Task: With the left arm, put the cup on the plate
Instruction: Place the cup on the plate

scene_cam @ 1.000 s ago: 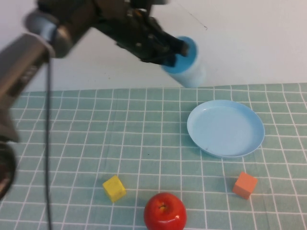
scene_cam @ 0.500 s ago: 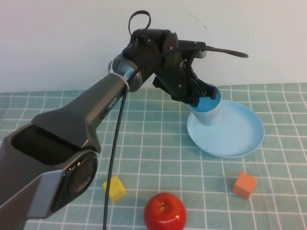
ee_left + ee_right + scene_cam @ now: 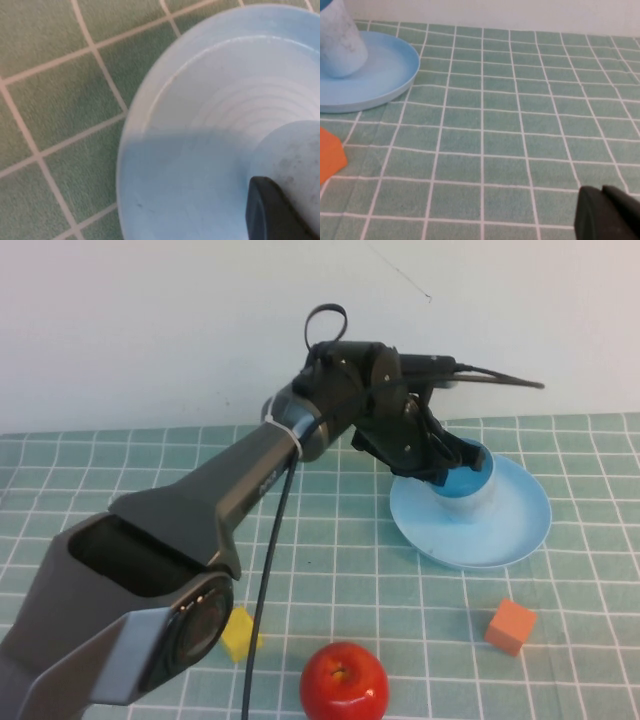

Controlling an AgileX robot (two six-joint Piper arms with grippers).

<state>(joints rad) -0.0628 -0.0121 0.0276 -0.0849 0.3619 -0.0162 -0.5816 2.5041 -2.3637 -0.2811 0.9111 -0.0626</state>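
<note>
cup (image 3: 466,490) on plate (image 3: 520,530) | apple (image 3: 344,684) near front edge

I see the cup (image 3: 466,485) as smooth matt plastic, faintly scuffed; the plate (image 3: 515,525) looks like smooth plastic with a soft sheen. The tablecloth (image 3: 330,540) reads as matt checked fabric. My left gripper (image 3: 435,462) looks like matt black plastic.

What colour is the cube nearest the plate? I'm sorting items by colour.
Orange; the cube shows best in the high view.

one cup (image 3: 466,483), one plate (image 3: 505,530), one apple (image 3: 344,684), two blocks, yellow (image 3: 238,634) and orange (image 3: 512,626)
</note>
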